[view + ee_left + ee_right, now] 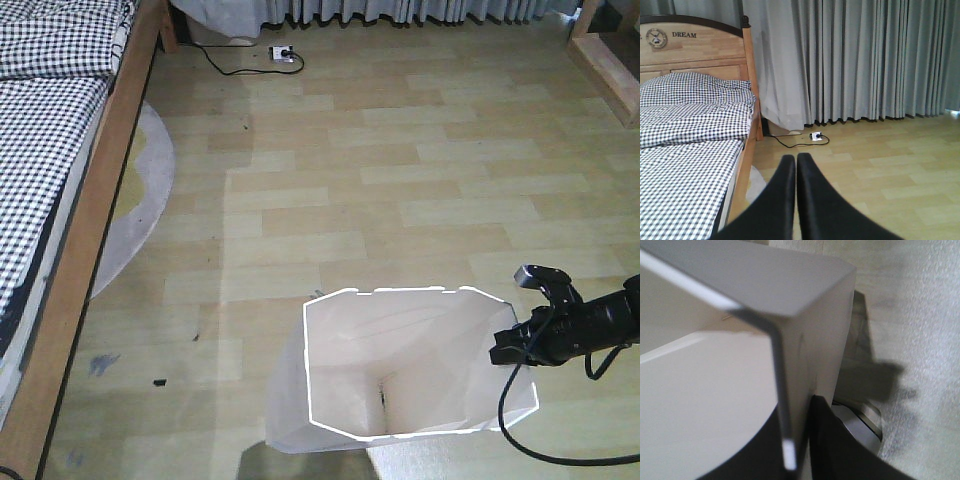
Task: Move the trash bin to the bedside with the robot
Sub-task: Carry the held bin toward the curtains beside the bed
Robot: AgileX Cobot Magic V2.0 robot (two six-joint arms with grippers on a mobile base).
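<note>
**Right claw pinches the bin's thin rim, away from the bed**

The trash bin [400, 345] is held above the floor [400, 180] of pale wood-look planks, low in the front view and well apart from the bed [100, 200] along the left edge. It is white and thin-walled, its mouth a rectangle with cut corners, its smooth cream-tinted sides tapering downward.

The right claw [507, 345], black with a grey top, is clamped on the bin's right rim. In the right wrist view its two dark fingers [840, 450] sit on either side of the sheet-like wall [825, 330], one inside and one outside. A black cable [520, 435] loops below the arm.

The left claw [794, 161] is pressed together with nothing between its smooth, pointed black fingers, and it faces the bed's light brown wooden headboard and black-and-white checked bedding.

Grey pleated curtains [865, 60] hang to the floor, with a white power strip [815, 135] lying at their foot. A rounded grey rug [140, 200] pokes out from under the bed frame.
</note>
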